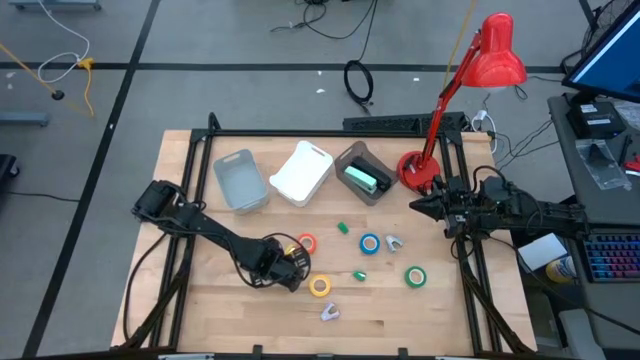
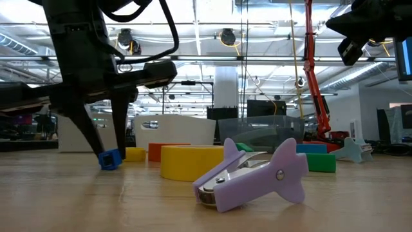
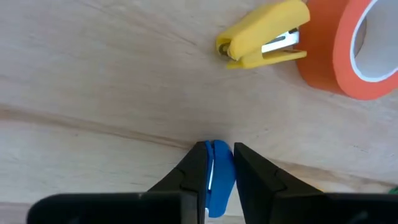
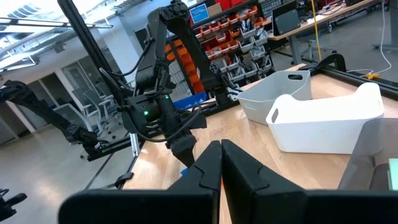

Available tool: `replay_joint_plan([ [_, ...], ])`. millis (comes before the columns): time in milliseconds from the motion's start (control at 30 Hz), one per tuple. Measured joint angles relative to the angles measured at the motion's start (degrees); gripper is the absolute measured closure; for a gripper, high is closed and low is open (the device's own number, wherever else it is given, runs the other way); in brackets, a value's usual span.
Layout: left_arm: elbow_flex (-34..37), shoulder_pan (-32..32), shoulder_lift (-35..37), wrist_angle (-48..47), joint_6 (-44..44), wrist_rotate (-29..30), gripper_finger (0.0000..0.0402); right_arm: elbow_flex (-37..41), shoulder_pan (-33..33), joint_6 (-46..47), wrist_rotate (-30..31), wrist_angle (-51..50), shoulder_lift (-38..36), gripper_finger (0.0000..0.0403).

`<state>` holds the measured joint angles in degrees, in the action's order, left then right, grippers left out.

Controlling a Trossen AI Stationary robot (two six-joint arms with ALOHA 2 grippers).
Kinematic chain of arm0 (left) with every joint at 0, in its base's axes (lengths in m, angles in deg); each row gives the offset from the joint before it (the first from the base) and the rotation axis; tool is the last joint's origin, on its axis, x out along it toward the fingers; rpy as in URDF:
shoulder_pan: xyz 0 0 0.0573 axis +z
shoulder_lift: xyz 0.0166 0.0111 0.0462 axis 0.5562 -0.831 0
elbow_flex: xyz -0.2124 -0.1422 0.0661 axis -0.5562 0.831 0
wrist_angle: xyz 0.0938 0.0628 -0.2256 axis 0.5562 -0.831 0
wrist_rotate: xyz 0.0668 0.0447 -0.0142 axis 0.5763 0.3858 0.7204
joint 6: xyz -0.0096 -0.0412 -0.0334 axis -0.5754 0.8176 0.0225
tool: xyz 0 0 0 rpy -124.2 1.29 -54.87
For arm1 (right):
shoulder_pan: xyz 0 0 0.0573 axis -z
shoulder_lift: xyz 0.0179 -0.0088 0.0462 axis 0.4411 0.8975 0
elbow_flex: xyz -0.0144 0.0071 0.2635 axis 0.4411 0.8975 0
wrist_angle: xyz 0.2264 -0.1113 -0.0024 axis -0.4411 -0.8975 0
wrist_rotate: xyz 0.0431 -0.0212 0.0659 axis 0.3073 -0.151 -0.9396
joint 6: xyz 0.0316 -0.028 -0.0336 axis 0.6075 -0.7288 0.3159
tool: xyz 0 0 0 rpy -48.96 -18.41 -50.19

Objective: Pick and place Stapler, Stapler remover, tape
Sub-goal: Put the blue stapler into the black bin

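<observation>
My left gripper stands over the table's middle, pointing down, shut on a small blue stapler. Close by lie a small yellow stapler and the orange tape roll. The blue, yellow and green tape rolls lie flat on the wood. A purple staple remover lies near the front edge and a pale one beside the blue roll. Two small green staplers lie between the rolls. My right gripper waits shut at the table's right side. My left gripper pinches the blue stapler between its two fingers, at their free ends. The fingers come from above, pointing down. The stapler sits at table height; whether it rests on the wood or is just clear of it, I cannot tell.
Three bins stand along the far side: a grey one, a white one and a dark one holding a green stapler. A red desk lamp stands at the far right corner. Bare wood lies left of my left gripper.
</observation>
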<state>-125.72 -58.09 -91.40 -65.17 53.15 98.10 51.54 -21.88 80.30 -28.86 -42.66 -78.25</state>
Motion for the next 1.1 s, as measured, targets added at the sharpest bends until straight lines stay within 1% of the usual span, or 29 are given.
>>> replay_joint_plan([
  [200, 0.1, 0.0, 0.5, 4.1, -1.8, 2.4, 0.0346, 0.0, 0.0, 0.0, 0.0, 0.4, 0.0, 0.0399],
  [400, 0.1, 0.0, 1.0, 6.8, -2.5, 3.6, 0.0342, 0.0, 0.0, 0.0, 0.0, 0.4, 0.0, 0.0399],
  [500, 0.1, 0.0, 2.1, 9.3, -3.9, 6.6, 0.0343, 0.0, 0.0, 1.6, 0.0, 0.4, 0.0, 0.0399],
  [600, 0.0, 0.5, 3.8, 13.9, -7.1, 11.1, 0.034, 0.0, 0.0, 2.6, -0.3, 0.4, 0.6, 0.0399],
  [633, 0.0, 0.8, 4.5, 14.8, -8.6, 12.6, 0.034, 0.1, 0.0, 2.5, -1.4, 1.1, 1.2, 0.0399],
  [733, 0.0, 2.4, 6.2, 19.8, -14.3, 16.3, 0.0342, 2.2, 0.0, 2.9, -5.2, 8.4, 3.9, 0.0399],
  [833, 0.0, 4.8, 7.4, 24.1, -20.9, 18.7, 0.0346, 6.1, 0.0, 5.2, -7.5, 21.8, 8.9, 0.0395],
  [967, 0.0, 8.7, 7.7, 32.4, -30.1, 18.9, 0.0342, 10.3, -0.3, 8.4, -7.5, 36.4, 17.3, 0.0371],
  [1100, 0.0, 12.8, 7.9, 41.9, -39.5, 17.7, 0.0344, 11.0, -0.3, 11.5, -7.5, 43.3, 25.7, 0.033],
])
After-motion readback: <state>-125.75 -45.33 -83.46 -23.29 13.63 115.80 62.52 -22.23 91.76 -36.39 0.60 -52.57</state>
